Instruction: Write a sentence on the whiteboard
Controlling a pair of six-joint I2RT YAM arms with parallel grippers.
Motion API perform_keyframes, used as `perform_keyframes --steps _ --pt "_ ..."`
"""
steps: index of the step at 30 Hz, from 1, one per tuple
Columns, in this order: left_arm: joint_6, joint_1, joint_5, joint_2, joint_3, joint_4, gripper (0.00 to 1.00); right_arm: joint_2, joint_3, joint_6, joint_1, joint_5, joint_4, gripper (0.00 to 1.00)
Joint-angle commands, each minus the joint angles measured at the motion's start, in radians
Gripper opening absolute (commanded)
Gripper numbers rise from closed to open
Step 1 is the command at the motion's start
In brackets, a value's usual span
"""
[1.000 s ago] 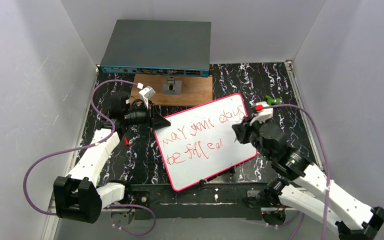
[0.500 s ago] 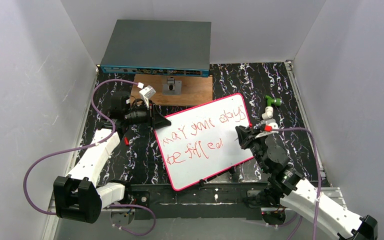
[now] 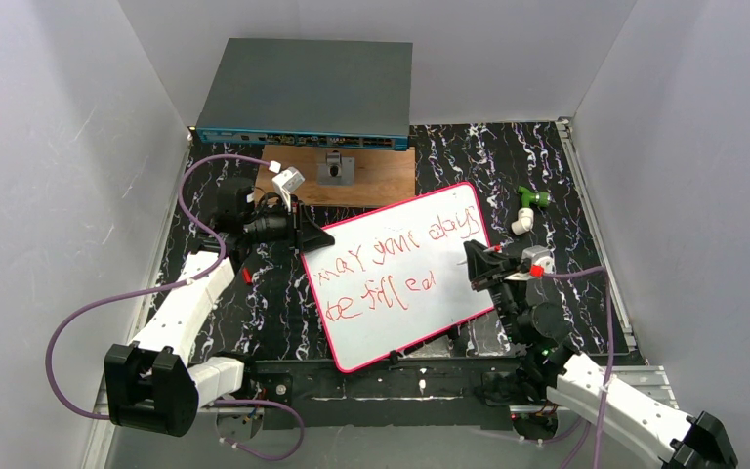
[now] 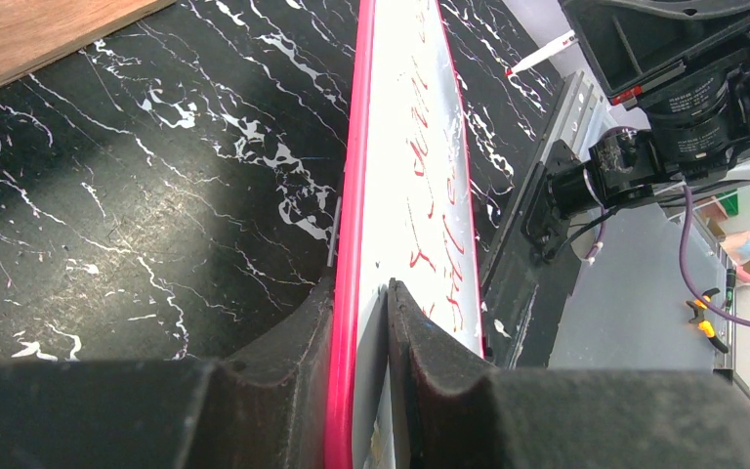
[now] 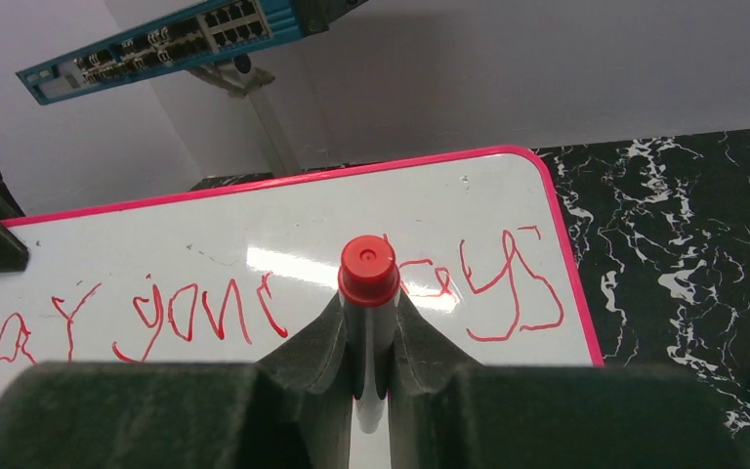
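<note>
Looking first at the near right, I see my right gripper (image 5: 368, 322) closed tight on a marker (image 5: 368, 272). Its red end sticks out past the fingertips, above the top line of writing. I cannot tell whether it touches the surface. From above, that gripper sits at the right edge of the whiteboard (image 3: 430, 303).

On the other side my left gripper (image 4: 359, 293) pinches the whiteboard's left edge, one finger under the pink-red rim and one on the white face.

The whiteboard is held skewed above the black marbled table (image 3: 273, 313) between the two arms, with its small black clips along the near long edge. The sentence (image 3: 391, 262) runs across it in wobbly red marker in two lines. The upper line reaches nearly to the right edge and ends in what looks like "days". The lower line is shorter and stops around the middle.

Just past the board's far right corner lie a white fitting (image 3: 521, 223) and a green fitting (image 3: 532, 198). Farther back sits a brown wooden board (image 3: 386, 178) carrying a small grey fixture (image 3: 334, 168). A network switch (image 3: 305, 93) stands against the back wall behind it.
</note>
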State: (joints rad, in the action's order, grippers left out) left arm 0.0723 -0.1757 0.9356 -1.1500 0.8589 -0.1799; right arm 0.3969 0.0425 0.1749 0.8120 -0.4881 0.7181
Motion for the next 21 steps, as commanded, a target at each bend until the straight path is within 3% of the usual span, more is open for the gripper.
perform_keyframes --steps 1,21 --pt "-0.097 -0.01 -0.103 0.0 -0.005 0.023 0.0 0.055 0.002 -0.011 0.0 0.0 0.171 0.01" --pt "-0.097 -0.011 -0.1 0.004 -0.001 0.023 0.0 0.239 0.05 0.026 0.0 0.059 0.279 0.01"
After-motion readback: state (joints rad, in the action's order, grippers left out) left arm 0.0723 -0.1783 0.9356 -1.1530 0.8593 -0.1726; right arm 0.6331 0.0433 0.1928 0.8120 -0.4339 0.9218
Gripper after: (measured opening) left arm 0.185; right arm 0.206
